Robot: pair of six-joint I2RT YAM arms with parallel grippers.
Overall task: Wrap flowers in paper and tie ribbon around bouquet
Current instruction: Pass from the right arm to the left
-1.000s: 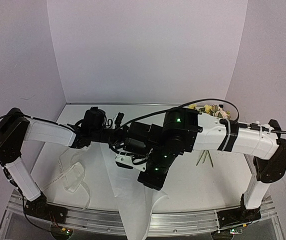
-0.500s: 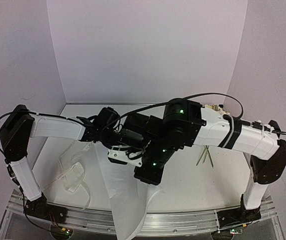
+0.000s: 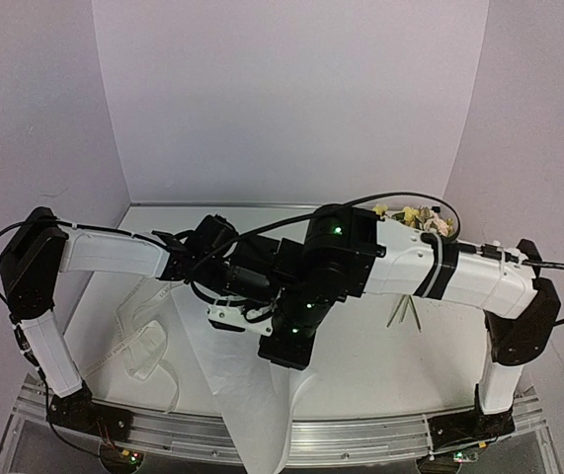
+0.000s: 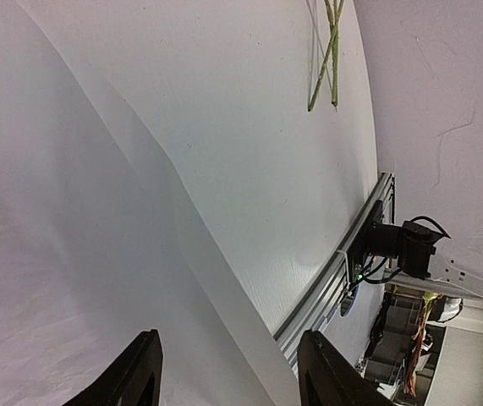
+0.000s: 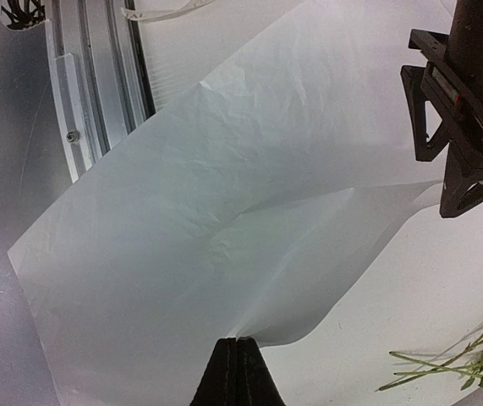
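The paper (image 5: 165,220) is a big white sheet spread under both arms, and its near corner hangs over the table's front edge (image 3: 262,434). My right gripper (image 5: 238,342) is shut on a lifted fold of the paper; from above its black body (image 3: 284,348) points down at mid-table. My left gripper (image 4: 233,376) is open just above the paper, with nothing between its fingers. The flowers (image 3: 416,215) lie at the back right, and their green stems (image 4: 330,51) rest bare on the table. The ribbon (image 3: 143,346) lies looped at the front left.
An aluminium rail (image 3: 361,434) runs along the table's front edge. White walls close in the back and both sides. The two arms cross over the middle, with the left wrist (image 5: 465,110) close beside the right gripper's fold.
The left arm has reached further toward the front and its jaws have narrowed a little. The right arm has shifted left with the paper, whose hanging corner has moved left.
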